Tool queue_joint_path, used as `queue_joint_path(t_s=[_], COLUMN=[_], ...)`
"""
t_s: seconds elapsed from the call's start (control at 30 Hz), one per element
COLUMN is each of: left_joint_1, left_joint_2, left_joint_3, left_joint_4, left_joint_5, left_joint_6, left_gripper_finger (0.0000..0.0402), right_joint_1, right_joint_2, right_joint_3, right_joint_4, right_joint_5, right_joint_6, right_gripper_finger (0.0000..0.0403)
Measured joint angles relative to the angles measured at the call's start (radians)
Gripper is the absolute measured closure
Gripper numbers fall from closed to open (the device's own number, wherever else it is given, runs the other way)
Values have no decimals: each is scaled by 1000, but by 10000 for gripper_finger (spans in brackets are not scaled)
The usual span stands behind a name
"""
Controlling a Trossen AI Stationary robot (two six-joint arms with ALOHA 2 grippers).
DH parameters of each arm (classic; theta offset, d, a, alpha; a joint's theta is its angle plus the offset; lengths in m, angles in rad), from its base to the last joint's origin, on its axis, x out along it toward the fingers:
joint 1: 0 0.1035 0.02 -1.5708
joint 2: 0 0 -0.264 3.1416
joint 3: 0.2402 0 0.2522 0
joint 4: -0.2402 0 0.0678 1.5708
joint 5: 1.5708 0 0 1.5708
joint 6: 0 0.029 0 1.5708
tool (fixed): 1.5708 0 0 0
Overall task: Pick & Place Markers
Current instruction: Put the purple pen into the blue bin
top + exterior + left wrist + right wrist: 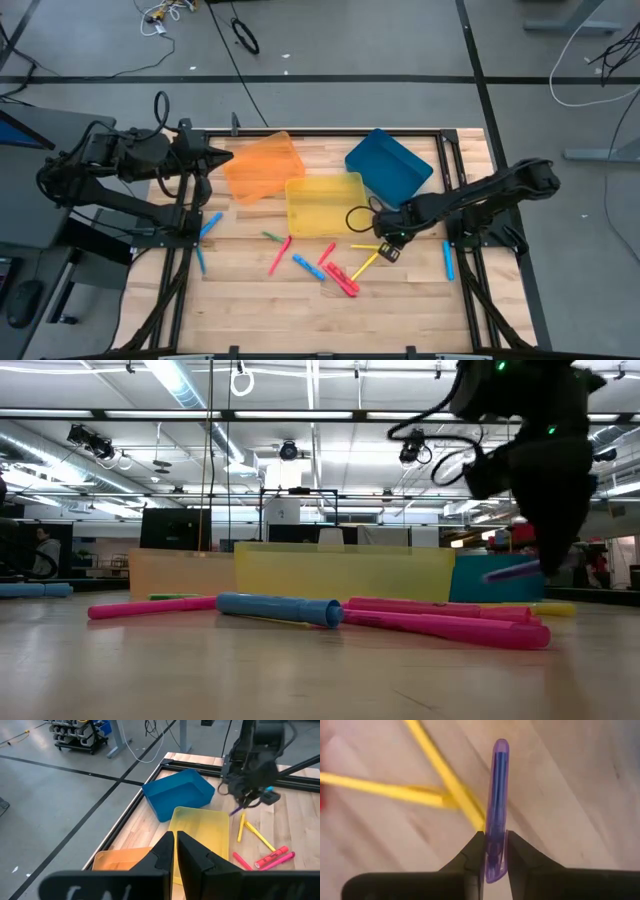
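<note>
One purple marker (496, 810) is clamped in the right hand (495, 851), pinched near its lower end between the two dark fingers (471, 856) so that most of its length sticks out past the fingertips. By the look of it, it is a light, stiff plastic stick with a smooth, glossy barrel. Weight should be no trouble, but a grip this near the end could let it pivot or slide if the hand swings fast. A hold nearer the middle of the barrel, across its width, would probably sit steadier.

Seen from above, the right hand (391, 243) hangs over the surface (420, 300) just off the near corner of the yellow tray (325, 205), with the blue tray (390, 165) a little beyond it. Directly below and just beside the hand lie two yellow markers (445, 780), crossing one another under the purple tip. The held marker looks clear of them, though the wrist picture alone cannot settle that. In the low view it shows as a purple streak (512, 571) raised above the wood.

Other markers lie further out from the hand: pink ones (342, 279) and a blue one (307, 267) toward the middle of the surface, and another blue one (448, 260) on the hand's far side, by the frame rail.

The left hand (175, 855) waits well apart over the orange tray (262, 165), its fingers pressed together and gripping nothing.
</note>
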Motion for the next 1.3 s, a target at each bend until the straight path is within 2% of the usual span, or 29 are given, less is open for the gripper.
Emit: queue_joint_path(t_s=[0.33,0.7,0.87,1.0,1.3], left_joint_1=[0,0,0,0,0], left_joint_2=[0,0,0,0,0], left_joint_3=[0,0,0,0,0], left_joint_4=[0,0,1,1,1], left_joint_5=[0,0,0,0,0], left_joint_6=[0,0,1,1,0], left_gripper_finger=[374,374,374,374,374], right_joint_1=[65,22,-31,-115,-340], right_joint_2=[-208,-196,-156,-107,-72], right_joint_3=[127,340,445,494,508], right_joint_4=[-204,-373,-407,-415,-437], right_joint_5=[2,0,-8,-22,-25], right_joint_6=[186,151,92,21,-174], right_gripper_finger=[353,353,353,353,353])
